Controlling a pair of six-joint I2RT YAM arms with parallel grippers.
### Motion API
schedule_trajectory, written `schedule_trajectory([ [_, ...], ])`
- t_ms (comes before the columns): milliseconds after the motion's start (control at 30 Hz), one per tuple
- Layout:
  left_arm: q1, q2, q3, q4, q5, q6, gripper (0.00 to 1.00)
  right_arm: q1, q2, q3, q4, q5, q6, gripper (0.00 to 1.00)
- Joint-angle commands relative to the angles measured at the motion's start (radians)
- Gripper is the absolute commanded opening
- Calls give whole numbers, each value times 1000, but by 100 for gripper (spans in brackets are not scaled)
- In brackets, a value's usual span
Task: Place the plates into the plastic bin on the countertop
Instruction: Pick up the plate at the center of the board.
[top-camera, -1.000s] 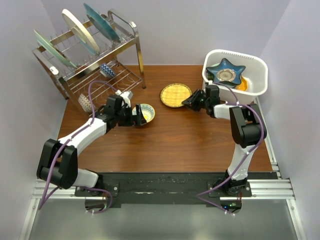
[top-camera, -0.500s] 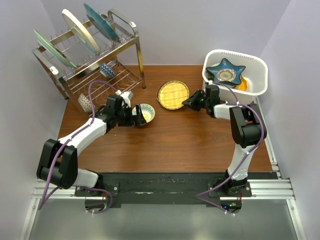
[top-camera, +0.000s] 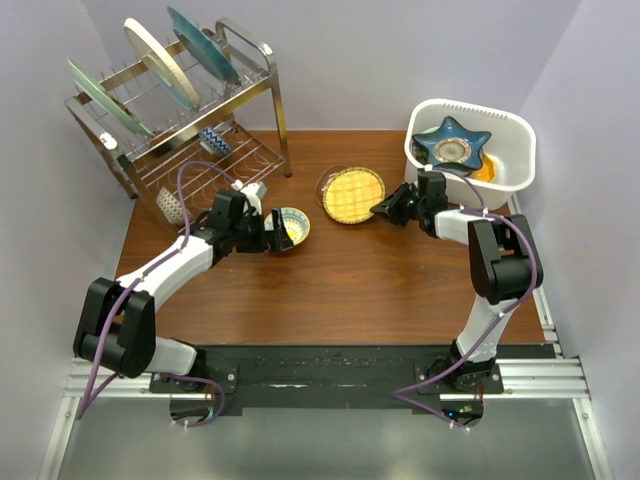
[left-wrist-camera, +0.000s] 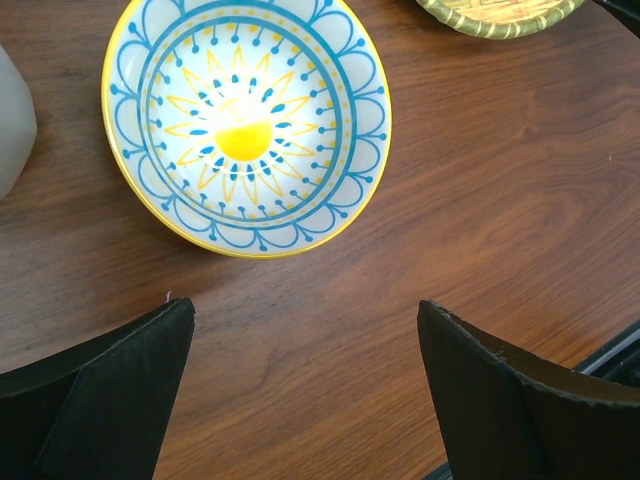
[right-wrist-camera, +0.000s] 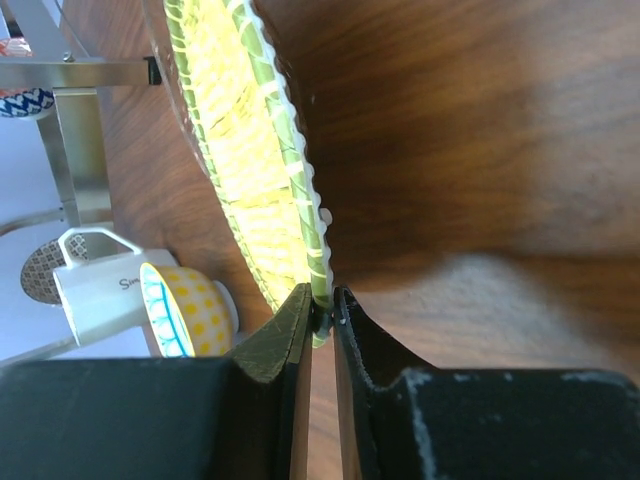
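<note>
The right gripper (top-camera: 386, 210) is pinching the rim of the yellow-brown patterned plate (top-camera: 352, 192) at the plate's 4 o'clock side. In the right wrist view, its fingers (right-wrist-camera: 290, 325) are pressing together on both faces of this rim. The plate is tilting, with its gripped edge lifted off the countertop (top-camera: 330, 290). The plastic bin (top-camera: 520, 160) is sitting near, at 2 o'clock from this plate, and is holding the dark-blue star-shaped plate (top-camera: 452, 142) over an orange plate (top-camera: 487, 172). The left gripper (top-camera: 275, 232) is hanging with its claw spread wide. The small bowl (left-wrist-camera: 245, 125) is lying just in front of its fingers, at 8 o'clock from the patterned plate.
</note>
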Motion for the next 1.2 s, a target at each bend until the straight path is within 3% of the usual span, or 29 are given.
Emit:
schedule_trajectory([
  [0,-5,8,29,44,33,19,98,-38,-116,-1,82,32,-10,13],
  [733,-6,68,64,101,112,7,98,-63,-292,-62,116,-71,20,12],
  [1167,-8,5,15,99,87,-12,98,-117,-244,30,150,-123,70,12],
])
